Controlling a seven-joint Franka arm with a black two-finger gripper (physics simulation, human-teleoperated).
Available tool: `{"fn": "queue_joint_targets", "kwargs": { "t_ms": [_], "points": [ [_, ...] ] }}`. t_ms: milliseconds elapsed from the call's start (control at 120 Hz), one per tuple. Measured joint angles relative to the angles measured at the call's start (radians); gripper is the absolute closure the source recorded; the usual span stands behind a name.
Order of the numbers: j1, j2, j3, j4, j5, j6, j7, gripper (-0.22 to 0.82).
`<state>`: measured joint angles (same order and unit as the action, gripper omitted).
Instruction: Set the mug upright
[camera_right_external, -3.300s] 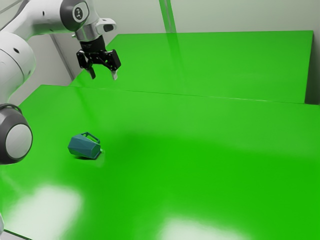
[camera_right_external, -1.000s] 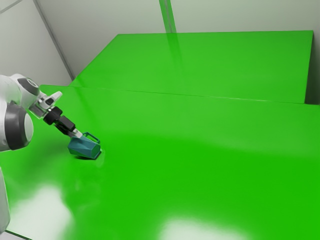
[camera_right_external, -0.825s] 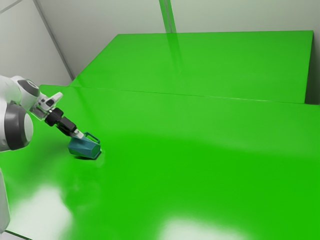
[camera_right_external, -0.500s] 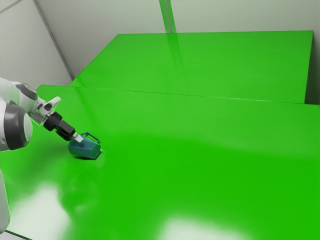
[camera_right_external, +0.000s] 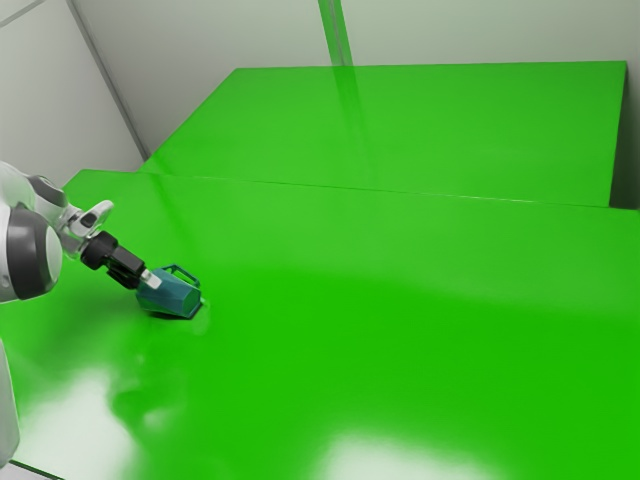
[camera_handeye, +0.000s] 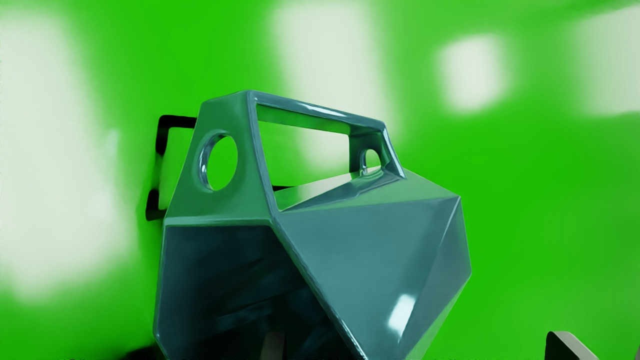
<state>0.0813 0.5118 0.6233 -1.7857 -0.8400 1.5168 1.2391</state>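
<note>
arm (camera_right_external: 33, 255): in the exterior view, we see it come in from the left, white with dark grey joint covers, reaching down at a slant.
gripper (camera_right_external: 151, 280): black body, pale tips; we see it tilted, its tips at the mug's end toward the exterior view's left. from here we cannot tell whether it touches.
mug (camera_right_external: 172, 297): blue-green and faceted, lying on its side on the table, in the part toward the exterior view's left. we do not find it upright.
handle (camera_right_external: 184, 273): on the mug's upper side, angled like a bracket.
table (camera_right_external: 400, 330): glossy green, with pale glare near the view's lower edge.
green panel (camera_right_external: 430, 130): we see it beyond the table's far edge.
wall (camera_right_external: 480, 30): pale, behind the panel, with a green strip (camera_right_external: 335, 35) running down it.
mouth (camera_handeye: 225, 285): in the wrist view, we look partly into it, dark inside, with a lighter rim around it.
handle holes: we see a round one at each end of the handle.
shadow (camera_handeye: 162, 135): black, on the table beside the mug, echoing the handle's outline.
gripper (camera_handeye: 422, 345): released, its fingers (camera_handeye: 274, 347) wide apart; one tip overlaps the dark mouth, the other is out past the mug's side, with a gap to it.
</note>
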Motion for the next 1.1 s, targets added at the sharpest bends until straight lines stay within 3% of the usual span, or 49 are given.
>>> {"fn": "queue_joint_targets", "kwargs": {
  "t_ms": [1100],
  "points": [
    [0.013,0.004,0.001,-0.029,-0.084,-0.019,0.001,0.69]
  ]
}}
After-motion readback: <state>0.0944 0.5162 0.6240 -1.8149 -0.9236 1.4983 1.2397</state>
